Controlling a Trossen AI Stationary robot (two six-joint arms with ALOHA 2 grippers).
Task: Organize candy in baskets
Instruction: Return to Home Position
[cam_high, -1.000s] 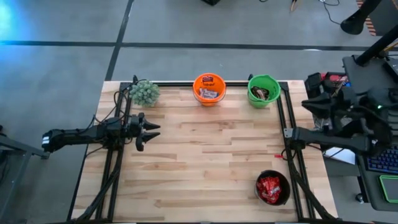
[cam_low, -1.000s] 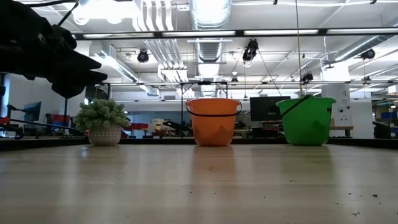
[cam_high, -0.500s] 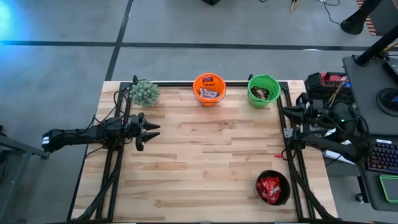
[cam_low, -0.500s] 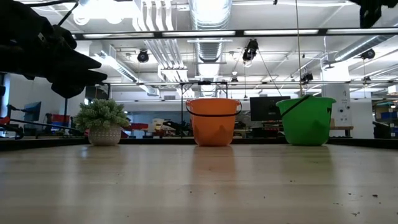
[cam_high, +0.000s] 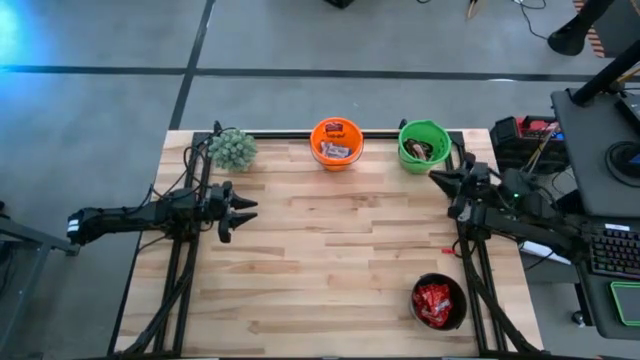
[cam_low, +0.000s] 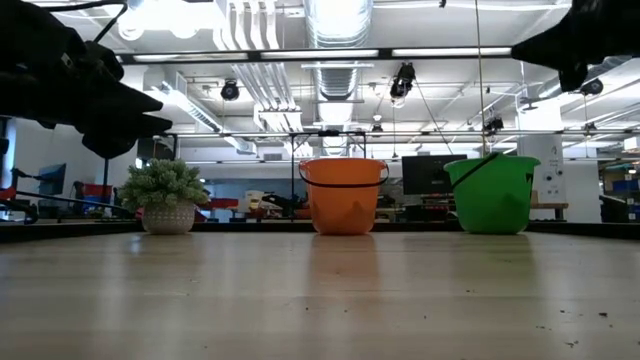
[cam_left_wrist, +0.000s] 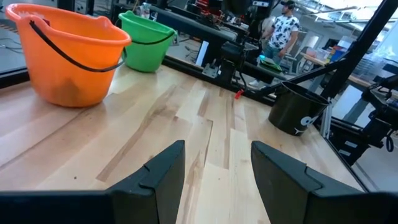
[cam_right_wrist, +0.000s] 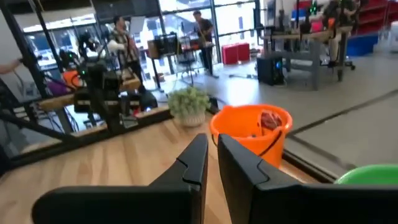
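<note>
Three baskets stand on the wooden table. The orange basket (cam_high: 336, 144) and the green basket (cam_high: 424, 146) are at the far edge, each with candy inside. The black basket (cam_high: 438, 302) at the near right holds red packets (cam_high: 433, 303). My left gripper (cam_high: 248, 210) hangs open and level over the table's left side, with nothing between its fingers (cam_left_wrist: 163, 174). My right gripper (cam_high: 438, 178) is shut and level at the right edge, just near of the green basket and above the tabletop. It holds nothing.
A small potted plant (cam_high: 232, 149) stands at the far left corner. Black frame rails (cam_high: 468, 250) run along the left and right sides of the table. A small red bit (cam_high: 447, 250) lies by the right rail. The table's middle (cam_high: 340, 250) is bare wood.
My right arm has swung down from its raised, folded pose beyond the right edge. Its gripper has come toward the table's left, over the right rail beside the green basket. It has levelled out and stayed shut.
</note>
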